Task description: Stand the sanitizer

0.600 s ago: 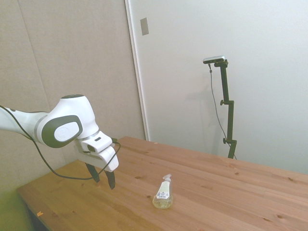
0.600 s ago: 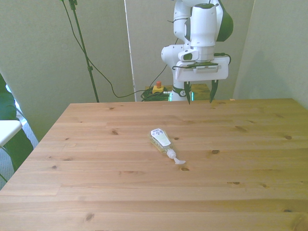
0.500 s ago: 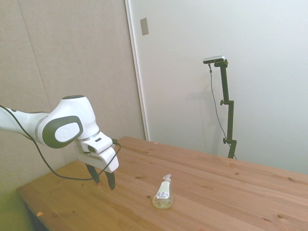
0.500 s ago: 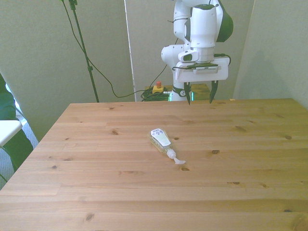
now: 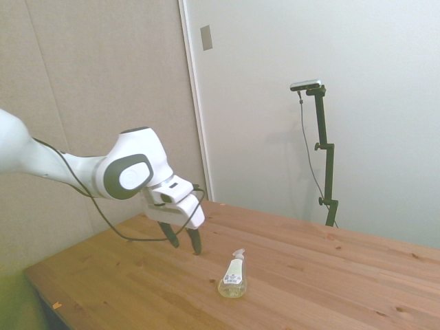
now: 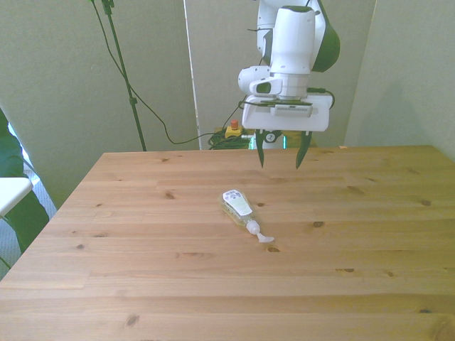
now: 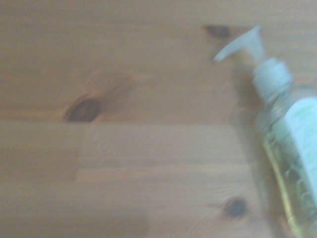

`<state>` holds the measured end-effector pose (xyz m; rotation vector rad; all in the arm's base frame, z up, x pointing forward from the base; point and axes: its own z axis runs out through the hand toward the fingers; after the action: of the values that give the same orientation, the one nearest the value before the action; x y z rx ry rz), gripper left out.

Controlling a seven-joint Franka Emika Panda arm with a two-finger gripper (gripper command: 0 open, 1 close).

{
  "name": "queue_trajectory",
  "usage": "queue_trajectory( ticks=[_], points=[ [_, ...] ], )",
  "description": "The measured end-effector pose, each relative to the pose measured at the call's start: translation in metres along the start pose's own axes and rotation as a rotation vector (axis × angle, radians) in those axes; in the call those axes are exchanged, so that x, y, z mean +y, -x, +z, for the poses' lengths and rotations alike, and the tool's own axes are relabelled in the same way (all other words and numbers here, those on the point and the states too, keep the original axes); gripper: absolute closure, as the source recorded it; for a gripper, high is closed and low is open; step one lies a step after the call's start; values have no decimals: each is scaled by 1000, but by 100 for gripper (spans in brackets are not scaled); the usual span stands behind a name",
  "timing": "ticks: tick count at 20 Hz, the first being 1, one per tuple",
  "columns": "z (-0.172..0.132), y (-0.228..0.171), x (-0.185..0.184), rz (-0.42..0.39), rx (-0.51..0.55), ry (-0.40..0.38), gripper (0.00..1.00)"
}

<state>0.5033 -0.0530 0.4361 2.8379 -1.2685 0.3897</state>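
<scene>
**Bottle Down, Arm Getting Close**

A wooden table stands in a plain room with pale walls. The sanitizer lies flat on its side near the middle of the table, its white pump pointing toward the near edge in the front view. The gripper hangs in the air above the table, near the bottle but not touching it, with its two fingers spread wide and nothing between them. This looks like the reaching step. Next it likely must go down, pinch the bottle, and tip it upright.
</scene>
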Motion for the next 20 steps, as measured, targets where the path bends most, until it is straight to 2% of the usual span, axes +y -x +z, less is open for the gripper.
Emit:
queue_trajectory(
  ticks=[4, 9, 20],
  points=[
    [34, -50, -15, -11, 26, -12, 0],
    [64, -89, -36, -41, 29, -29, 0],
    [101, -116, -42, -65, -14, -31, 0]
  ],
)
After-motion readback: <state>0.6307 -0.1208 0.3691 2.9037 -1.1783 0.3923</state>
